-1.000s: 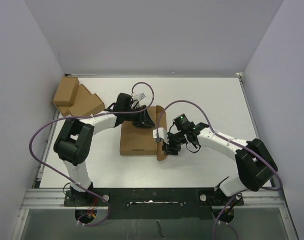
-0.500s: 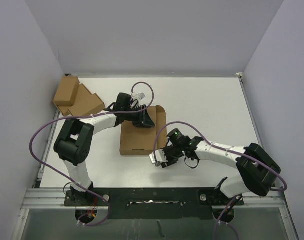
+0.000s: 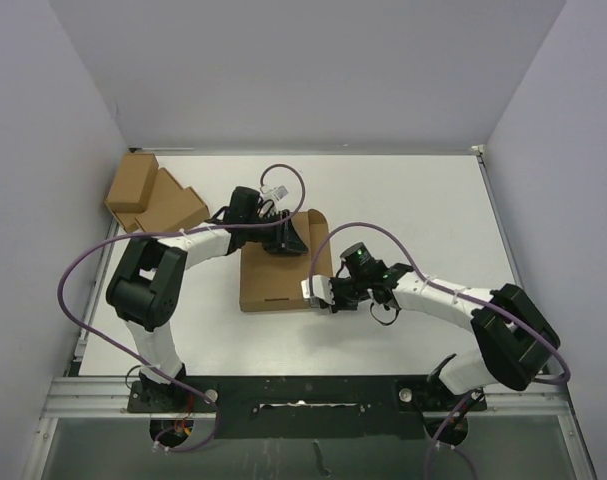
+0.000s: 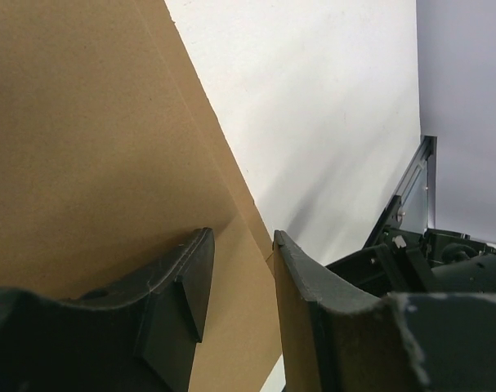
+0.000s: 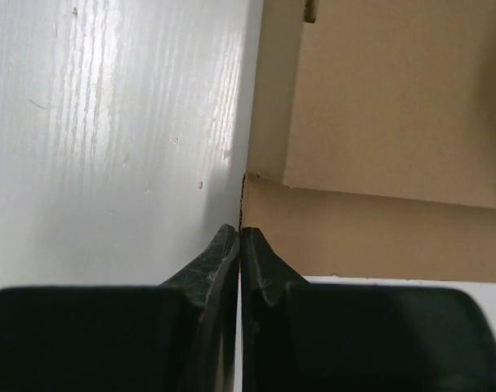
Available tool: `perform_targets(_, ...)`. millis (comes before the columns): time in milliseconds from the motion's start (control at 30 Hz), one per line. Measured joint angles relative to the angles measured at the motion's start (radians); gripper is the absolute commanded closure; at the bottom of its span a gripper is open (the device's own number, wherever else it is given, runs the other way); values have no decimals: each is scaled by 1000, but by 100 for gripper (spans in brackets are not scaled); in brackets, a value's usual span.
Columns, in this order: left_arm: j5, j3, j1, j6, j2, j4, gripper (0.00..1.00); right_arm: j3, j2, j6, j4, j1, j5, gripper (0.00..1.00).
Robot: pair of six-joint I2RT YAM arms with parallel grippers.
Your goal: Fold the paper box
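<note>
Task piece: the paper box (image 3: 268,280) lies flat and brown on the white table (image 3: 423,190), between the two arms and a little left of the middle.
Its right side: a narrow strip of cardboard runs along that edge and ends in a rounded corner at the far end.
Left arm: it curls in from the left, and the left gripper (image 3: 288,238) is down on the far right part of the paper box.
Left pincer: released. In the wrist view its two dark fingers (image 4: 186,286) stand apart, with brown cardboard and an edge line showing in the gap. From here I can't tell whether either finger presses on the cardboard.
Right arm: it stretches in low from the right, and the right gripper (image 3: 317,293) sits at the near right corner of the paper box.
Right pincer: clenched. In its wrist view the fingertips (image 5: 227,245) are nearly shut, with the thin cardboard edge of the box between them. They point at the box's corner, just beside it, over the line where table meets cardboard.
Far left corner: two smaller cardboard boxes (image 3: 133,180) sit touching each other, well apart from the paper box.
Wiring: purple cables (image 3: 83,262) loop out from the left arm and arc over the right one.
</note>
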Motion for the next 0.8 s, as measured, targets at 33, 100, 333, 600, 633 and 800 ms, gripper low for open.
perform_targets(33,2,-1,1,0,0,3,65,7,5,14,-7,-11,-8,100)
perform_targets(100,2,-3,2,-1,0,7,65,26,22,40,-24,-21,-23,100)
perform_targets(333,-3,-33,16,-34,-27,41,55,119,102,103,-92,-30,-58,100)
perform_targets(600,-61,-148,97,-56,-274,39,28,121,108,112,-97,-35,-73,100)
perform_targets(633,-85,-169,109,-45,-333,31,25,121,108,113,-97,-36,-74,100)
perform_targets(800,-232,-261,150,22,-594,-74,21,122,108,113,-98,-36,-79,100)
